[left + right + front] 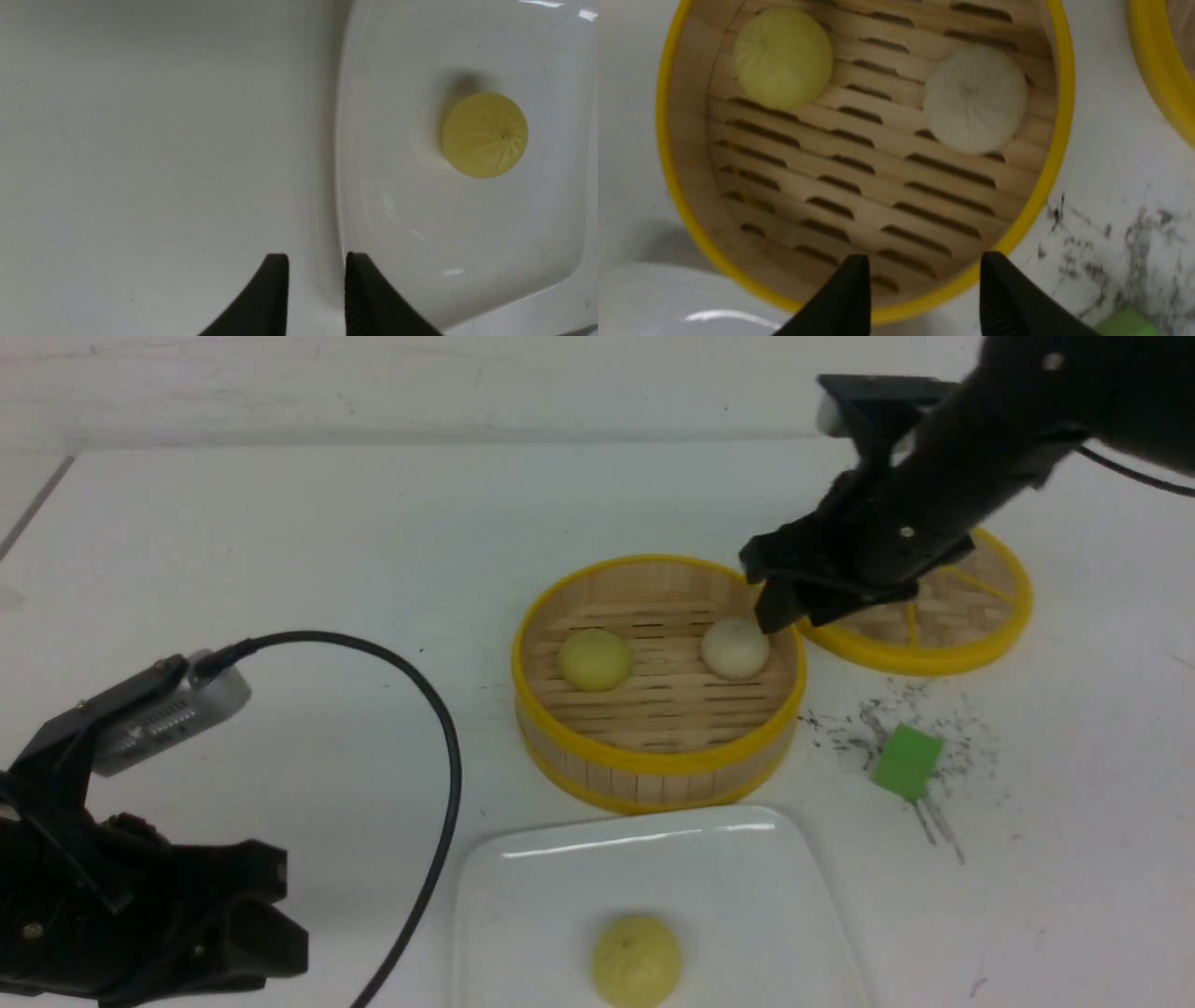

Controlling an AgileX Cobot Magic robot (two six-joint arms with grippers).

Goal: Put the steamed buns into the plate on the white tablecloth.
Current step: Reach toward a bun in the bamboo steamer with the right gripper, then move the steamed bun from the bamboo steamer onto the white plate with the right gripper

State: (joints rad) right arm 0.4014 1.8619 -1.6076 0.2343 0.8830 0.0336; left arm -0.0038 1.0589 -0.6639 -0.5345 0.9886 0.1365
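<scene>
One pale yellow steamed bun [638,959] [484,135] lies in the glossy white plate [523,896] [420,233] at the front of the white tablecloth [280,541]. A second yellow bun [595,659] [783,58] and a whitish bun [736,648] [975,99] sit in the bamboo steamer basket [653,765] [1057,140]. My right gripper [794,611] [924,261] hangs open over the basket's right side, just beside the whitish bun, holding nothing. Low at the front left, beside the plate's edge, my left gripper [275,915] [316,261] is open and empty.
The round woven lid [943,616] lies behind and right of the basket, partly under my right arm. A green cube [906,762] [1125,322] rests on dark scuff marks right of the basket. A black cable [439,709] loops from my left wrist across the cloth.
</scene>
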